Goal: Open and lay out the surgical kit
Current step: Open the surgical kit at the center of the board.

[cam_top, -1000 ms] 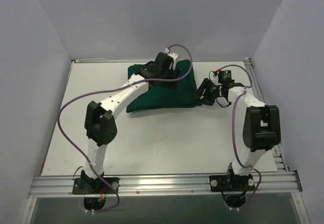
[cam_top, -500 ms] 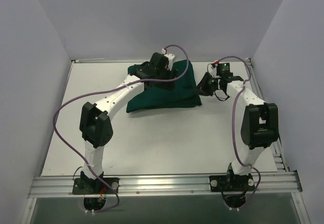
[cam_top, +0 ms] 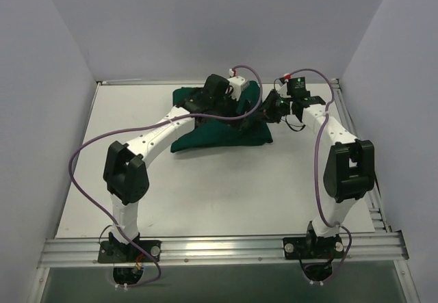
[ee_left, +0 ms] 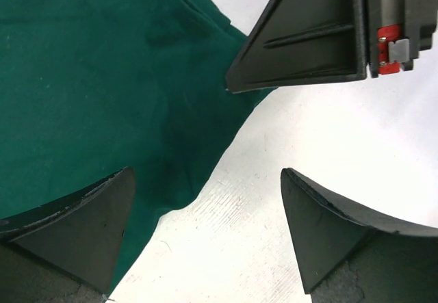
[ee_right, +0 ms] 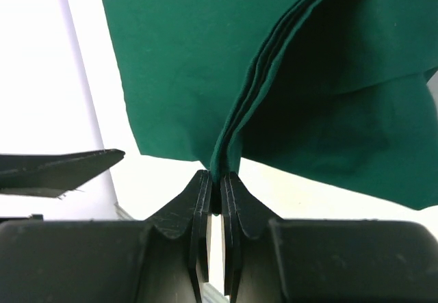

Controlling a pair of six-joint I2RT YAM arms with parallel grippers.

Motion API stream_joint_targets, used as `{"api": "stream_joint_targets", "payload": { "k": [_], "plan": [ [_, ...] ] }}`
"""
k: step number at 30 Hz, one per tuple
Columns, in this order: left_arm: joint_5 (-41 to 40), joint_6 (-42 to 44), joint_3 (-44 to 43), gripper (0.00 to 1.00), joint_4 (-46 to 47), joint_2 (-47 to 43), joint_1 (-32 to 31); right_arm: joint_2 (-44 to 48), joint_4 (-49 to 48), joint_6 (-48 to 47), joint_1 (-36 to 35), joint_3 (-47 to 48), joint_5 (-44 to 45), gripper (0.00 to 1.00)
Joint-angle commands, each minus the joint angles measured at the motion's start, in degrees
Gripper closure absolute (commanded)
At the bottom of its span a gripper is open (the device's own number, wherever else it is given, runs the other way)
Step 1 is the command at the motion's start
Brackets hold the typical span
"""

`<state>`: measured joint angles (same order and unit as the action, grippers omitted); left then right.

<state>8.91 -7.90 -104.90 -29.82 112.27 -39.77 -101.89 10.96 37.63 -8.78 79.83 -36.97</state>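
On your left, the left gripper hangs low over the far middle of the white table. Its fingers are spread wide and hold nothing. One sits above the edge of the dark green cloth wrap and the other above bare tabletop, so it looks placed to take that edge or to stay clear of it. The wrap lies mostly flat and partly opened, and whatever it holds is hidden. On your right, the right gripper has its fingers pressed together on a folded, several-layered edge at the wrap's right side. This pinch probably lets you draw that flap outward; pull slowly, since loose layers could slip.
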Motion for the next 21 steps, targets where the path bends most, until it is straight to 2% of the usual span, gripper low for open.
{"api": "stream_joint_targets", "payload": {
  "k": [1, 9, 15, 21],
  "plan": [
    [0.6, 1.7, -1.9, 0.04, 3.9, -0.7, -0.7, 2.0, 0.8, 5.0, -0.1, 1.9, -2.1, 1.0],
    [-0.8, 1.7, -1.7, 0.05, 4.9, 1.5, -2.0, 4.3, -2.2, 12.1, -0.1, 0.9, -2.8, 1.0],
    [-0.8, 0.3, -2.7, 0.07, 5.3, 4.0, -2.0, 4.9, -2.3, 13.3, -0.2, 0.7, -3.8, 1.0],
    [-5.4, 0.0, -6.3, 0.14, 3.1, 7.0, -1.9, 5.4, -2.2, 13.9, -0.6, 0.6, -4.2, 1.0]
  ]
}}
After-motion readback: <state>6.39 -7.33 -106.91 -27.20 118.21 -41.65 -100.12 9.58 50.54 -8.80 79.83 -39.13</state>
